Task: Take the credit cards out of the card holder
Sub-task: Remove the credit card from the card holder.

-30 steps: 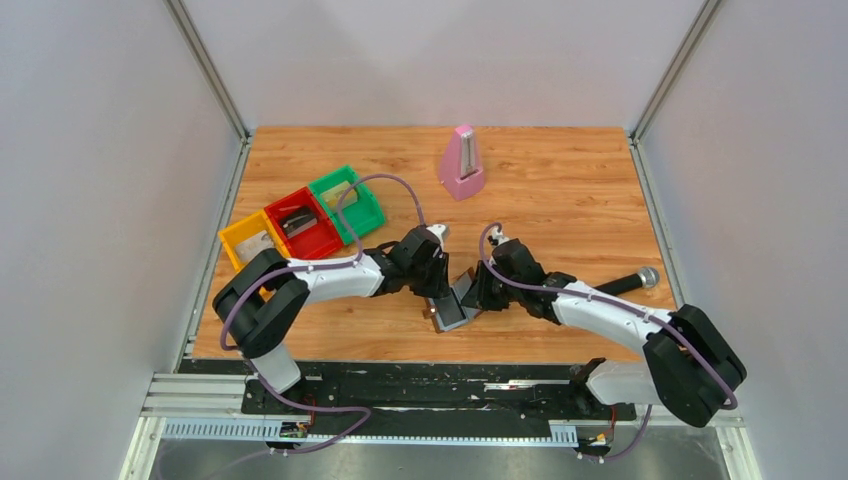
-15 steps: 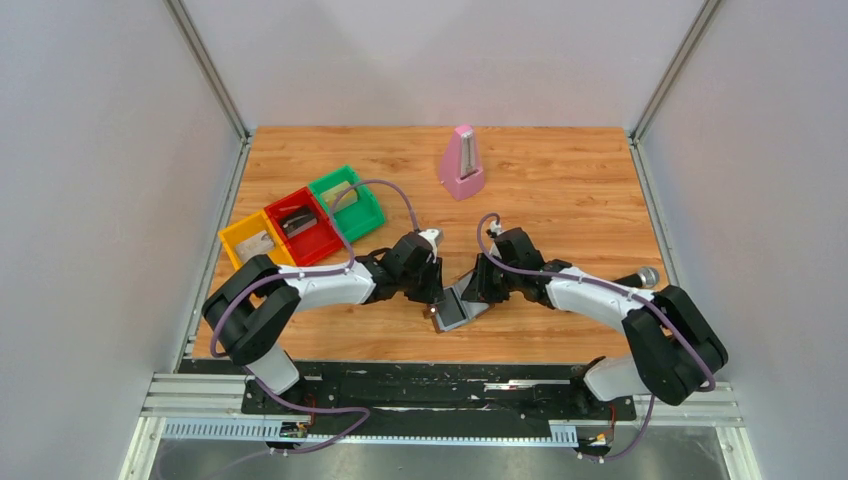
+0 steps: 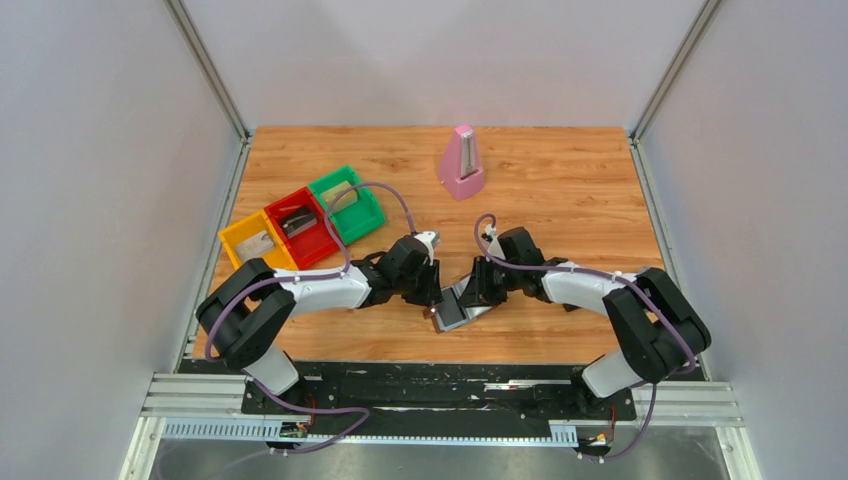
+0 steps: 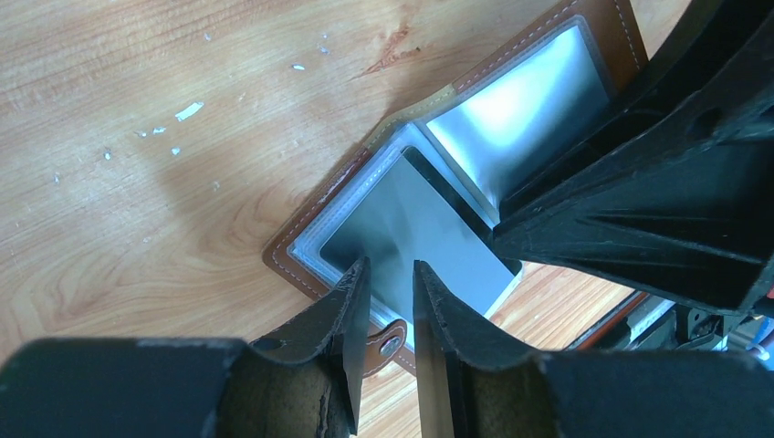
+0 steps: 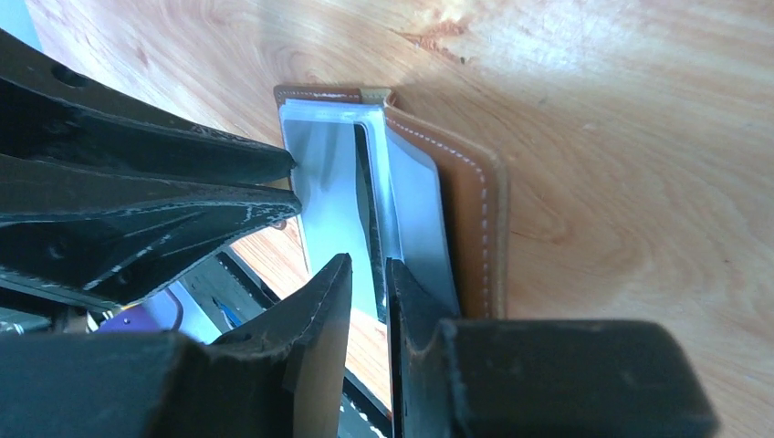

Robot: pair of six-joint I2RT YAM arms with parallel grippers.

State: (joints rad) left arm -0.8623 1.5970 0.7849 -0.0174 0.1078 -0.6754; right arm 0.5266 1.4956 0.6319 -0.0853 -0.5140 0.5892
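**Holder open, cards not out yet: task looked early on.**

The card holder (image 3: 458, 308) lay spread open near the front-centre of the table (image 3: 560, 200), btwn the two grippers. It was brown outside w/ pale stitching, had clear shiny sleeves inside, and a small clasp tab (image 4: 388, 345) at its near edge. A dark card (image 4: 411, 228) sat in one sleeve and no card lay loose beside the holder. So opening seemed done, w/ pulling the cards left to do. The left gripper (image 4: 390, 269) had its fingers a slit apart, tips at the dark card's edge by the tab, w/ nothing seen clamped. The right gripper (image 5: 368, 262) also showed a slit, and a sleeve edge ran into it; couldn't tell if it was pinched. Flat items lay in the trays (image 3: 326, 181), too small to call cards.
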